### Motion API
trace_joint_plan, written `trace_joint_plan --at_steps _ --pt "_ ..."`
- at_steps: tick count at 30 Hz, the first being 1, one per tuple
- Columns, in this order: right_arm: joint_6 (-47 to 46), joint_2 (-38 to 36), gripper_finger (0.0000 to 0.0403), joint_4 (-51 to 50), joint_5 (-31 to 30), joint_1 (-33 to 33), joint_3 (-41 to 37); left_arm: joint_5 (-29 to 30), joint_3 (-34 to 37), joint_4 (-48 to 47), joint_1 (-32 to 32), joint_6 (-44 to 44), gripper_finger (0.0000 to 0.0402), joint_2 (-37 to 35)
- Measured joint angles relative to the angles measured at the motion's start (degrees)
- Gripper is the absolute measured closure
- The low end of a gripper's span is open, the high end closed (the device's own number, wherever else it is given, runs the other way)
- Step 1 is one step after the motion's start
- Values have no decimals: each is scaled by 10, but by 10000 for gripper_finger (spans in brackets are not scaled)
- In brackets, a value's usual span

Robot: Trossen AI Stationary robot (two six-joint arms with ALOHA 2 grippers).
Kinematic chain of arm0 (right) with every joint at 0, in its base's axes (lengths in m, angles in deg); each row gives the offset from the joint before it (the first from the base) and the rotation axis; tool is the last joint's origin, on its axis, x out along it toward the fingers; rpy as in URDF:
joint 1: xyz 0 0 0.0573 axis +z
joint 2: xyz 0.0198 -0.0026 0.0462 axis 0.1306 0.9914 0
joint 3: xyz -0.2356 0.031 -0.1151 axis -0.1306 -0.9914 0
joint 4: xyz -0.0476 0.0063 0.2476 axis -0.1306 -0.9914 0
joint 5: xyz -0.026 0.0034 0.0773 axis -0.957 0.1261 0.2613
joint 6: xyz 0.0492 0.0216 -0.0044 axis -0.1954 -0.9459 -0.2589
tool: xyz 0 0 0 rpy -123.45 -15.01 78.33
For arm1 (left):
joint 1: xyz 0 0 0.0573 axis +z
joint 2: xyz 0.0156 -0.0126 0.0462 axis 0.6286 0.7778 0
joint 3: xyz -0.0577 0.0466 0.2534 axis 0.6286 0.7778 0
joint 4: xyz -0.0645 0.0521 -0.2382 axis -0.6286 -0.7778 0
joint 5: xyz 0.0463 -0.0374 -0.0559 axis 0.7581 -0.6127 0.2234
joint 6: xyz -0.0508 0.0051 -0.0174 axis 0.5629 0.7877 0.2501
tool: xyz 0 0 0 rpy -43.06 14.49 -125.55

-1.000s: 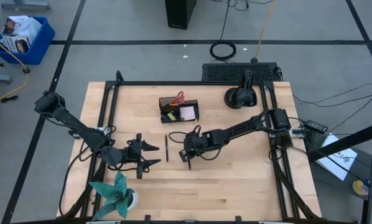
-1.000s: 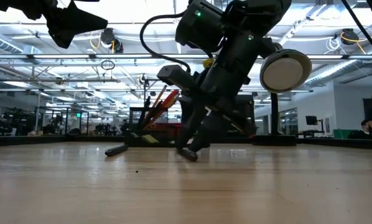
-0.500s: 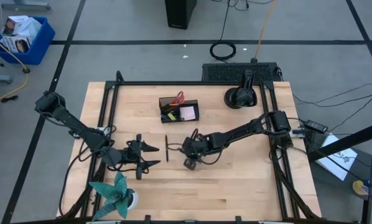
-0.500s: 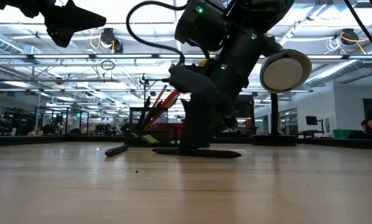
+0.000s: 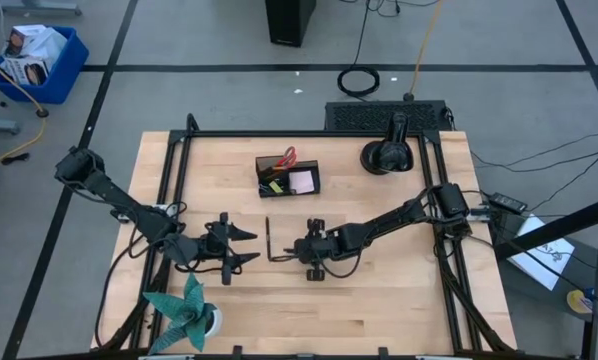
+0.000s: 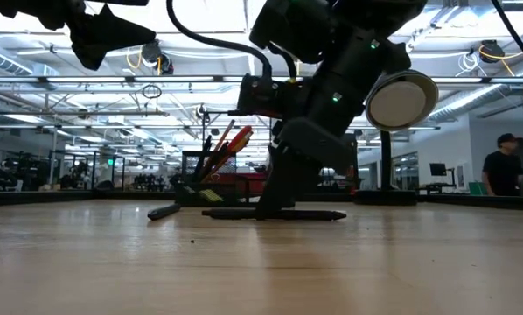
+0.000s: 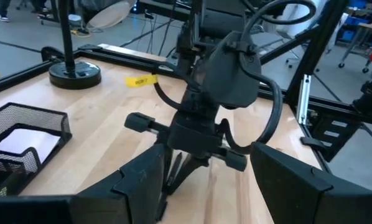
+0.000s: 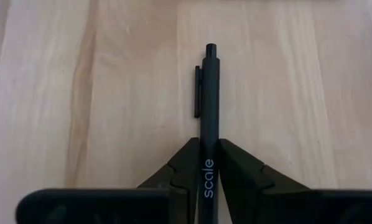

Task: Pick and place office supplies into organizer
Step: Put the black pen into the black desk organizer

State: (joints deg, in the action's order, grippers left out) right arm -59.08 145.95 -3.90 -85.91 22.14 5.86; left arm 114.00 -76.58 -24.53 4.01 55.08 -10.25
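1. The right gripper [image 5: 301, 250] was down at the table [image 5: 379, 300] near its middle, its two fingers [image 8: 185, 163] pinched on a black pen [image 8: 209, 118] that lay flat on the wood. The wrist view showed the pen caught squarely between the pads.

2. To do the pick well, the lift probably called for a straight rise with the pinch kept firm, since a thin round barrel could roll or swing in the pads; the hold sat near the middle of the pen.

3. In the high view the pen's [image 5: 281, 256] long axis ran across the table, left to right, sticking out from the right gripper toward the left arm. Its clicker and clip end pointed away from the gripper.

4. A second pen [image 5: 268, 236] lay just beside it, running front to back.

5. The organizer [image 5: 288, 177] stood farther back on the table, well apart, already holding scissors [image 5: 287, 156] and a pink notepad [image 5: 302, 181].

6. The left gripper [image 5: 241, 247] waited close by above the table, its fingers spread and holding nothing.
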Motion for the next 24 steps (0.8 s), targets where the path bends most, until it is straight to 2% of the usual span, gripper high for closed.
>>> trace_joint_plan --at_steps 5,11,18,24 --pt "18 0 351 27 15 -1 -9 0 0 1 6 17 158 0" --pt "18 -18 384 58 20 -11 -16 0 0 29 15 19 158 0" --pt "32 -71 382 86 10 -14 -17 1 0 29 25 25 158 0" --pt "36 -86 385 83 6 -13 -18 1 0 49 31 30 158 0"
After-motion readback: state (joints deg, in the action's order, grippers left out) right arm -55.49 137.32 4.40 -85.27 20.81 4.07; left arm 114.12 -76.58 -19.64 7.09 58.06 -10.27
